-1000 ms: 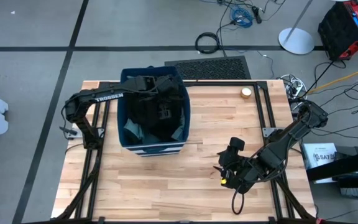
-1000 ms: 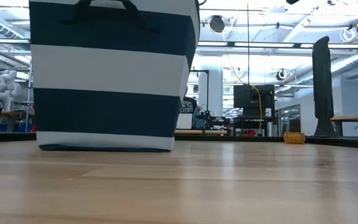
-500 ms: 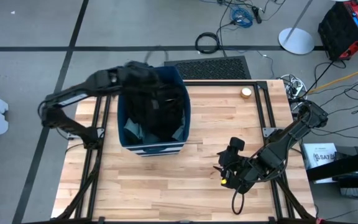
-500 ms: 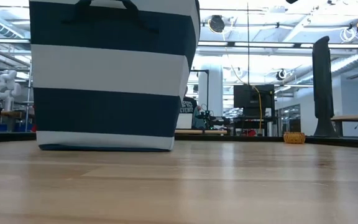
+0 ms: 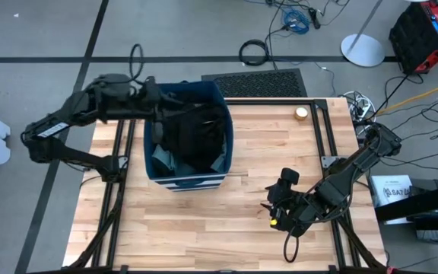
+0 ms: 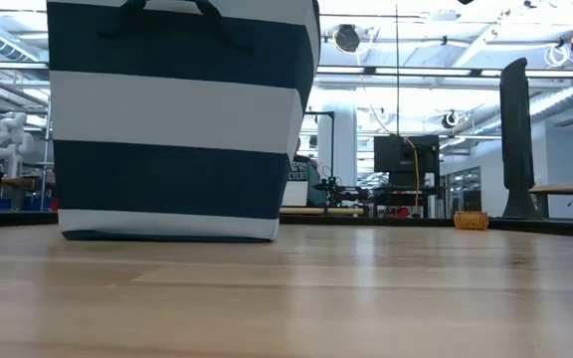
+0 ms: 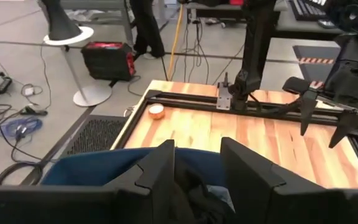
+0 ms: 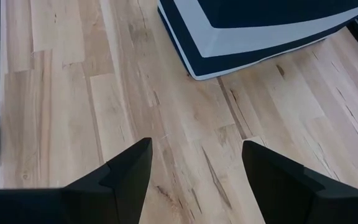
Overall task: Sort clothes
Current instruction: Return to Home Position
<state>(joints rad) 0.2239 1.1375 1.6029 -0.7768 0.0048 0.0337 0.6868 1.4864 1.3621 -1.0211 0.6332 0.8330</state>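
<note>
While the left gripper point(image 5: 166, 116) hung over the left rim of the striped navy bin point(image 5: 189, 181), its fingers point(image 7: 159, 169) stood apart and held nothing. Dark clothes point(image 5: 192, 135) lay piled inside the bin, with grey-green fabric point(image 5: 161, 158) showing beneath them. Well apart from the bin, the right gripper point(image 8: 196, 144) hovered over the table point(image 5: 265, 144), spread wide and empty.

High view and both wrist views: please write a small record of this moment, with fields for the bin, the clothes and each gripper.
bin: navy and white striped, upright on the left half of the table
clothes: dark garments piled inside the bin
left gripper: open, empty, above the bin's far left rim
right gripper: open, empty, over bare wood right of the bin
</note>
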